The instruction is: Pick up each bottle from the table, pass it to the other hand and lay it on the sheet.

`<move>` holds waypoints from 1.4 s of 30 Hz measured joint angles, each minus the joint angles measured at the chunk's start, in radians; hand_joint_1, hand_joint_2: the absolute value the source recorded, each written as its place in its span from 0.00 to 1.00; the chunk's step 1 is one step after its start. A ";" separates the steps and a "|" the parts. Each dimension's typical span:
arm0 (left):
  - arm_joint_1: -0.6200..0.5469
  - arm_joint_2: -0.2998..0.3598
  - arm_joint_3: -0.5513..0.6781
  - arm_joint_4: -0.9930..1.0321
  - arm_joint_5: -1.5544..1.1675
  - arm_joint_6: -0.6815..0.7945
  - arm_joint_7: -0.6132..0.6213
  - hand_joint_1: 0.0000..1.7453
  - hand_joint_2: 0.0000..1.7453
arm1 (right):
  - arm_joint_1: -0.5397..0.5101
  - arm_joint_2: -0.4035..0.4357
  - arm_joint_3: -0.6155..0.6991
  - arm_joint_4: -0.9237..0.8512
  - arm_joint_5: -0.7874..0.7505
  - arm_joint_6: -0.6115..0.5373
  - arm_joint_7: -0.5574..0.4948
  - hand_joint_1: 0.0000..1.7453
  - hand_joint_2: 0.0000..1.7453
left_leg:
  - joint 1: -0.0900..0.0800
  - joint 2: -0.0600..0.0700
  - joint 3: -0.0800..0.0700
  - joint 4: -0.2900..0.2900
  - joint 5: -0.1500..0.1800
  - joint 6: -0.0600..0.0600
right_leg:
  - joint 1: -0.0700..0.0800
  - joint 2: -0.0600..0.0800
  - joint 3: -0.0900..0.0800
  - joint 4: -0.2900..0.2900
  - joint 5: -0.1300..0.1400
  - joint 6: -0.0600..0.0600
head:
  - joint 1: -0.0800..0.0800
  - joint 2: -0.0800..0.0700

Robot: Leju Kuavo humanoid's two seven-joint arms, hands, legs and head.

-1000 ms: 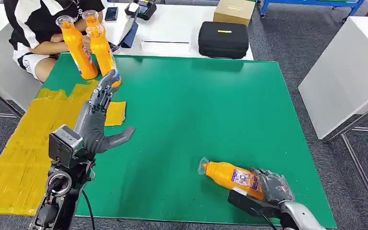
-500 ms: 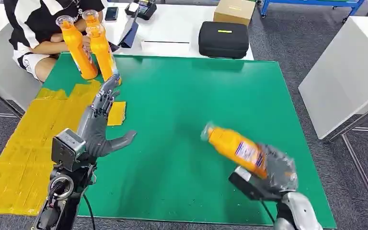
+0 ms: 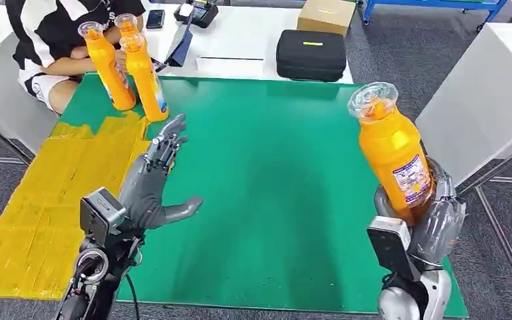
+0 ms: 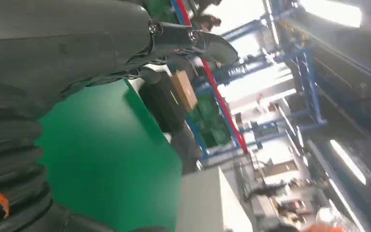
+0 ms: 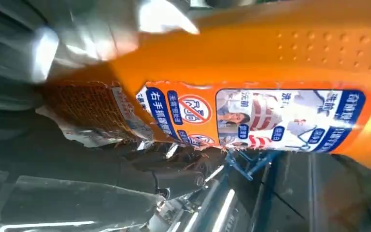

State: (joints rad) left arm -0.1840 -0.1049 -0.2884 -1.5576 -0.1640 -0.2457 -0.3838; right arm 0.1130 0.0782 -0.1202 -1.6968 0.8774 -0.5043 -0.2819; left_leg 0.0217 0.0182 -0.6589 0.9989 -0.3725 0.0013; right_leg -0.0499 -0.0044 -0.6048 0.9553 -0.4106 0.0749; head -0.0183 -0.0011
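Observation:
My right hand [image 3: 433, 223] grips an orange bottle [image 3: 391, 150] by its lower part and holds it upright, well above the green table [image 3: 273, 173] near its right edge. The same bottle [image 5: 270, 82], with its printed label, crosses the right wrist view. My left hand [image 3: 152, 183] hovers open over the table's left part, fingers spread and pointing away from me, beside the yellow sheet [image 3: 47, 193]. Its dark fingers [image 4: 188, 41] reach across the left wrist view. Three more orange bottles [image 3: 123, 63] stand at the table's far left corner.
A person [image 3: 60, 40] sits behind the far left corner. On the white table beyond lie a black case [image 3: 311, 55], a cardboard box [image 3: 327, 13] and small devices. A white table [image 3: 487, 93] stands to the right.
My right hand has lifted the bottle from lying on the table and turned it upright, high above the right edge. My left hand has moved slightly right and back.

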 measured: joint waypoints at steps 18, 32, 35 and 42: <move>-0.065 -0.016 -0.062 0.053 0.100 -0.044 0.018 0.00 1.00 | -0.152 0.029 0.252 0.163 -0.024 0.055 -0.039 1.00 1.00 | 0.000 0.000 -0.001 0.000 0.001 0.000 | 0.000 0.000 0.000 0.000 0.000 0.000 | 0.000 0.000; -0.088 -0.016 -0.074 0.079 0.153 -0.044 0.045 0.00 1.00 | -0.286 0.049 0.485 0.376 -0.060 0.086 -0.085 1.00 1.00 | 0.000 0.000 -0.001 0.000 0.001 0.000 | 0.000 0.000 0.000 0.000 0.000 0.000 | 0.000 0.000; -0.091 -0.016 -0.075 0.088 0.156 -0.042 0.046 0.00 1.00 | -0.292 0.054 0.524 0.389 -0.061 0.087 -0.089 1.00 1.00 | 0.000 0.000 -0.001 0.000 0.001 0.000 | 0.000 0.000 0.000 0.000 0.000 0.000 | 0.000 0.000; -0.102 -0.014 -0.075 0.121 0.201 -0.039 0.047 0.00 1.00 | -0.299 0.054 0.617 0.390 -0.074 0.111 -0.097 1.00 1.00 | 0.000 0.000 -0.001 0.000 0.001 0.000 | 0.000 -0.001 0.000 0.000 0.000 0.000 | 0.001 0.000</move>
State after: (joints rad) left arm -0.2862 -0.1190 -0.3632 -1.4362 0.0366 -0.2850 -0.3372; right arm -0.1857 0.1320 0.4971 -1.3066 0.8038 -0.3929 -0.3784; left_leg 0.0220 0.0179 -0.6598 0.9989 -0.3715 0.0016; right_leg -0.0499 -0.0050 -0.6052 0.9557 -0.4104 0.0744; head -0.0175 -0.0011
